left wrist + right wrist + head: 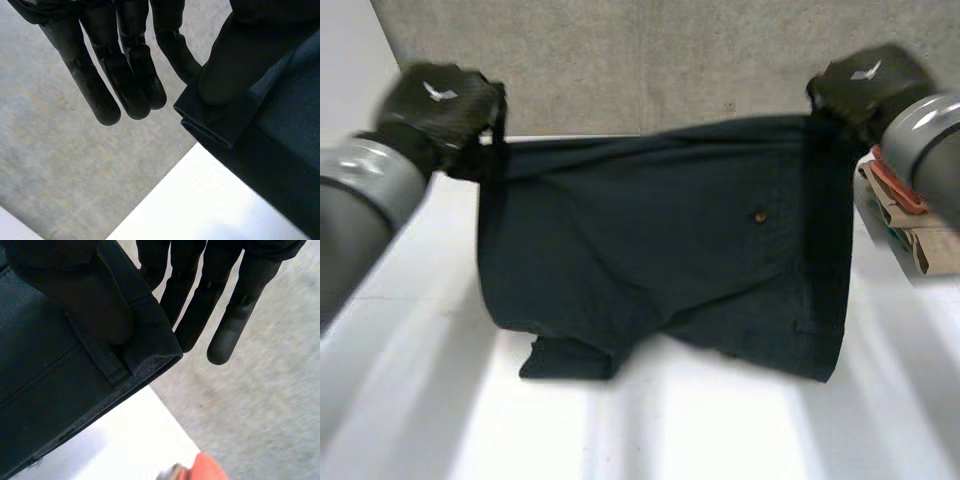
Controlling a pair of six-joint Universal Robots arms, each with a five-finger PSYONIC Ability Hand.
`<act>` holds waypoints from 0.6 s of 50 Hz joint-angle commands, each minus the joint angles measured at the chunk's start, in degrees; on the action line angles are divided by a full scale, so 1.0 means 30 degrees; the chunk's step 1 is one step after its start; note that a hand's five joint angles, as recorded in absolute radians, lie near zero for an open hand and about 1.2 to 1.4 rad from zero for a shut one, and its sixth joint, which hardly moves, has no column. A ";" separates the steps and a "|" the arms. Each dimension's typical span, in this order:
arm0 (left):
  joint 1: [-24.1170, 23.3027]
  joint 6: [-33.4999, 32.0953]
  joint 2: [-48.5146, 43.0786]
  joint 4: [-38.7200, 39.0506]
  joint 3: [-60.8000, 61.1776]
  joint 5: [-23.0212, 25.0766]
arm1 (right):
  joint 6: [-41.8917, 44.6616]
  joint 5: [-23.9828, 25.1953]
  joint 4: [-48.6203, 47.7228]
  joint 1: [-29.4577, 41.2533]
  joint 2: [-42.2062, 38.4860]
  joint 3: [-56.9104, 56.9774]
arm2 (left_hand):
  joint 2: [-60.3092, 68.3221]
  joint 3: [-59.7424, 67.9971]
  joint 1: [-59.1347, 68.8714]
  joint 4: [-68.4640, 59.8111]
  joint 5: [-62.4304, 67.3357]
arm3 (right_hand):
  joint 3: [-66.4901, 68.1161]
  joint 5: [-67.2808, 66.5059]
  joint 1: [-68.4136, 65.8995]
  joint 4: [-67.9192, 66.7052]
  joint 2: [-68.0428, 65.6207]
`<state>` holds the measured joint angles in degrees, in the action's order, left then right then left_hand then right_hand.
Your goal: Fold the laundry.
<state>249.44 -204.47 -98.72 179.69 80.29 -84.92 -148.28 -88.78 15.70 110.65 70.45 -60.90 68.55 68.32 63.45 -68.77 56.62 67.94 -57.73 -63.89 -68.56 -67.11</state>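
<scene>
The left hand (135, 65) has its thumb pressed on a hemmed corner of the dark shorts (660, 250), apparently pinching it against a finger behind the cloth. The other fingers (97, 97) are straight beside it. The right hand (100, 305) pinches the waistband corner likewise. The head view adds the whole: the shorts hang stretched between both raised hands, their lower edge clear of the white table (720, 430).

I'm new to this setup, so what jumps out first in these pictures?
Dark shorts hang spread wide over the white table. The left robot hand and the right robot hand each pinch an upper corner, thumb pressed on the cloth.
</scene>
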 commanded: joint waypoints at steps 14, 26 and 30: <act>-0.0676 0.0686 -0.5123 1.4783 -0.8251 -0.0899 | -0.1460 -0.1460 -1.8914 0.0940 -0.3677 0.3687 | 0.3816 0.3894 0.5517 -0.3744 0.4461 | 0.4019 -0.4091 -0.5371 -0.3813 -0.4295; -0.1086 0.0628 -0.1662 1.3026 -0.0899 -0.1312 | -0.1519 -0.1108 -1.5136 0.0911 -0.5405 0.2753 | 0.3816 0.3894 0.5517 -0.3744 0.4461 | 0.4019 -0.4091 -0.5371 -0.3813 -0.4295; -0.1203 0.0569 -0.1808 1.2411 0.1504 -0.1458 | -0.1402 -0.0670 -1.4373 0.0882 -0.6254 0.1261 | 0.3816 0.3894 0.5517 -0.3744 0.4461 | 0.4019 -0.4091 -0.5371 -0.3813 -0.4295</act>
<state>246.34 -202.50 -104.47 219.95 74.65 -89.05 -152.86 -91.99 -31.89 113.47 55.03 -51.81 68.64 68.36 64.22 -68.78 56.91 67.95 -57.84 -63.89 -68.61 -67.11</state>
